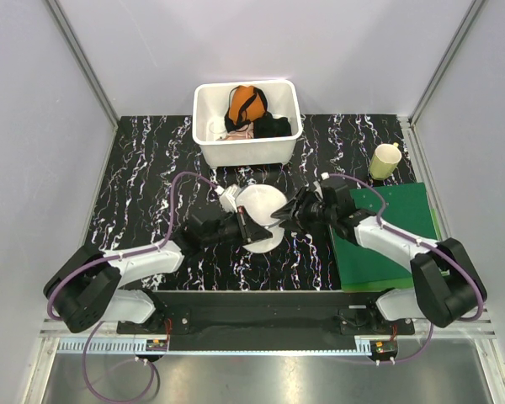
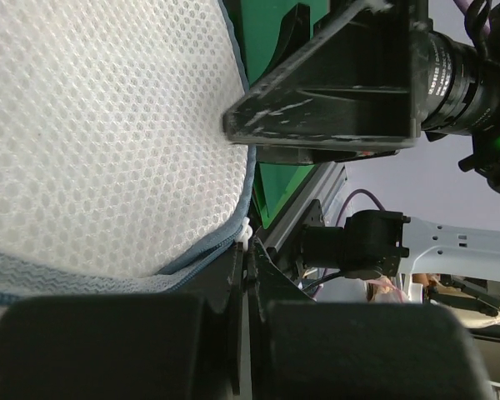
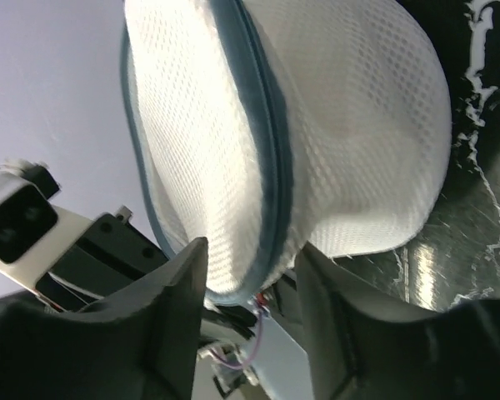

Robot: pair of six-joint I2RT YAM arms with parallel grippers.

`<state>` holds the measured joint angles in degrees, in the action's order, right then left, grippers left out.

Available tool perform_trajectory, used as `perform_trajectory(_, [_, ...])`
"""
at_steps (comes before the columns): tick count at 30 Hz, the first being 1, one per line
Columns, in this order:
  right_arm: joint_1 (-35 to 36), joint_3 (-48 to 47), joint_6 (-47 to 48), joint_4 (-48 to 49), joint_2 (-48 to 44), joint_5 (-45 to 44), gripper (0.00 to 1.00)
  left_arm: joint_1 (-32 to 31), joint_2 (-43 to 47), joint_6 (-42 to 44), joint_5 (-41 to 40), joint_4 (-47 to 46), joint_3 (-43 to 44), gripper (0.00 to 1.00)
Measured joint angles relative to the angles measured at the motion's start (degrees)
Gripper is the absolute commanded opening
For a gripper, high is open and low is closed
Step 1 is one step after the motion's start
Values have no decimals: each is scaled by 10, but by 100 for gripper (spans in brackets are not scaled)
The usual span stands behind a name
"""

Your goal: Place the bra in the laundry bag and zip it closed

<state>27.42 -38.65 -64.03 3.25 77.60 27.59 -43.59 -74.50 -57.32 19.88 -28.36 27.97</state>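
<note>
The laundry bag (image 1: 261,215), a round white mesh case with a blue-grey zipper (image 3: 267,125) round its rim, is held up on edge between both arms at the table's middle. My left gripper (image 1: 249,227) is shut, its tips (image 2: 248,250) pinching the bag's rim at a small white zipper tab (image 2: 244,232). From the right, my right gripper (image 1: 284,214) stands open with its jaws on either side of the bag's zipped rim (image 3: 254,275). The mesh (image 2: 108,142) fills the left part of the left wrist view. The bra is hidden.
A white rectangular tub (image 1: 204,151) stands at the back centre with an orange garment (image 1: 246,103) and a black garment (image 1: 272,126) inside. A pale yellow cup (image 1: 385,160) stands at the back right beside a green mat (image 1: 396,219).
</note>
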Motion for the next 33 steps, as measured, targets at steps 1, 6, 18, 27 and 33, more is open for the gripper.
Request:
perform_trajectory(1, [3,0,-9,16,7,-1,27,0,0,0,-1,0,0,0])
perform_trajectory(6, [1,-2,-27,59,41,-6,0,6,6,2,-12,16,-4,0])
perform_trajectory(18, [-46,-194,256,-77,162,139,1,175,114,113,28,196,-3,0])
perform_trajectory(27, [-53,-310,334,-220,245,84,81,73,57,77,37,138,-2,0])
perform_trajectory(33, [-54,-192,306,-248,110,-54,99,32,15,42,24,83,3,0])
